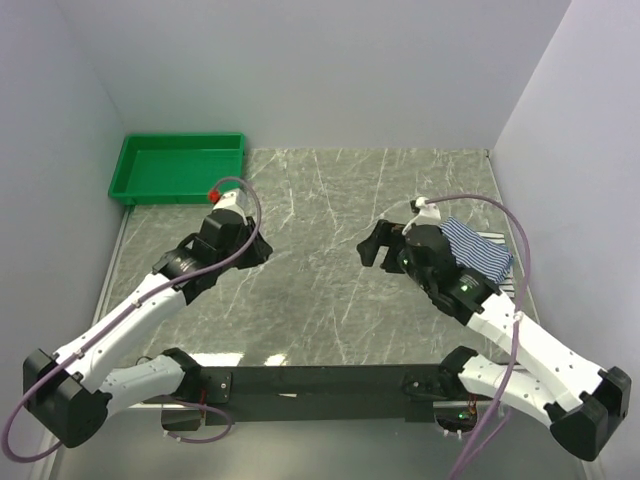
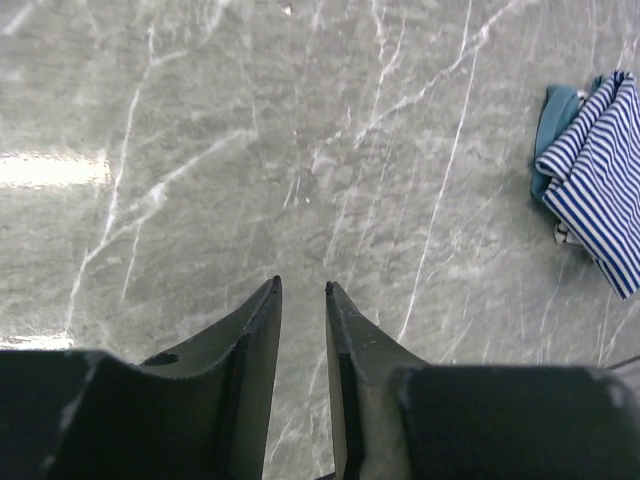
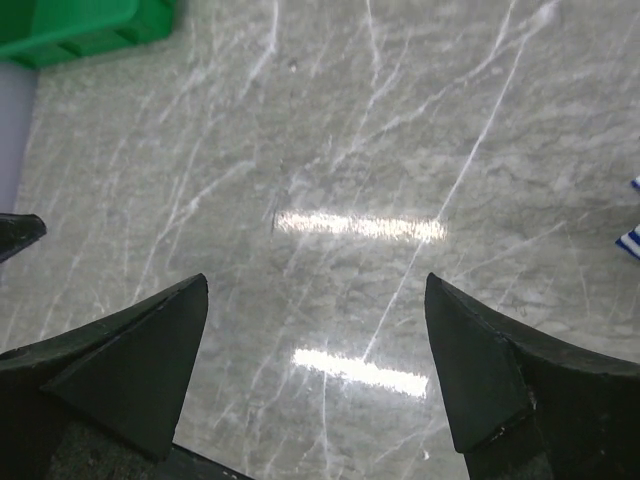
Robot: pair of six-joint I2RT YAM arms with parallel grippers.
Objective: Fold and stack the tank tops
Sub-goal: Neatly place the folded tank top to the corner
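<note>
**While both my grippers hang empty, the tank tops lie bunched at the table's right side**

Though my left gripper (image 2: 300, 287) is only a little parted, there is nothing in it: its two dark fingers stand close, with a narrow slit between them, and through that slit I see bare marbled table (image 1: 330, 200). It points down and across the middle of the surface, touching no cloth.

My right gripper (image 3: 316, 290) is spread wide. Its fingertips sit far apart at either side of my wrist view, and only the shiny stone with two bright light streaks shows between them. It holds nothing either.

The clothes are at the right side of the table, close to the right wall. From above, the blue-and-white striped tank top (image 1: 480, 250) lies in a folded bundle just behind my right wrist, which partly covers it. My left wrist camera sees it from across the table, well apart from my left fingers. There the teal tank top (image 2: 555, 120) peeks out from under the striped one at the bundle's left edge. A small pale scrap shows at the bundle's lower edge; it may be the third top, but I cannot tell.

The green tray (image 1: 180, 140) sits at the far left corner, behind my left arm.
</note>
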